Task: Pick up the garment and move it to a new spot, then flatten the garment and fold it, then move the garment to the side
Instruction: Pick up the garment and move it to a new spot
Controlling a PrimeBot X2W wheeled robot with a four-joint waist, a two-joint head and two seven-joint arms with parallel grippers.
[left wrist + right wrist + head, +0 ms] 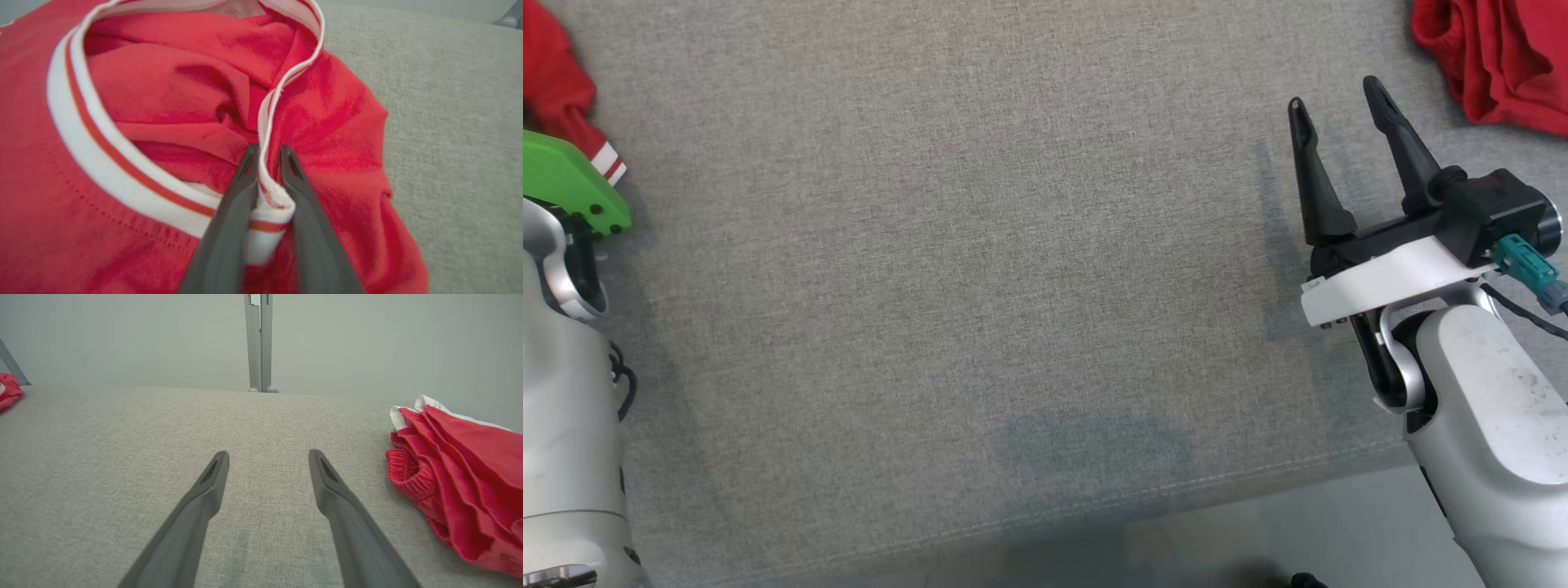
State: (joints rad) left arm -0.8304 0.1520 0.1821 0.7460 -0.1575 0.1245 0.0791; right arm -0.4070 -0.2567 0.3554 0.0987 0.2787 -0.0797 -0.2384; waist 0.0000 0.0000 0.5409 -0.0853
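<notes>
our left gripper (269, 152) is clamped on the garment (155, 102). its two dark fingers (229, 228) stand close together, with a fold of the white band with a red stripe (269, 204) pinched between them. from the pinch the band runs away past the fingertips, loops round to the gripper's left and comes back toward the fingers. it could be an open neck or a hem; we cannot tell which.

the red cloth is bunched inside that loop and spreads to both sides of the fingers. the left, top and bottom edges of the left wrist view cut it off, so we cannot make out its long axis or which way it points. to the gripper's right lies the grey fabric surface (457, 122). in the head view a green cover (568, 184) on the left arm overlaps a striped corner of the red cloth.

our right gripper (268, 454) has its fingers wide apart, the grey surface ahead of them. ahead and to its right lies a second red cloth (457, 473), folded in layers, with a gathered edge, and cut off by the frame.
</notes>
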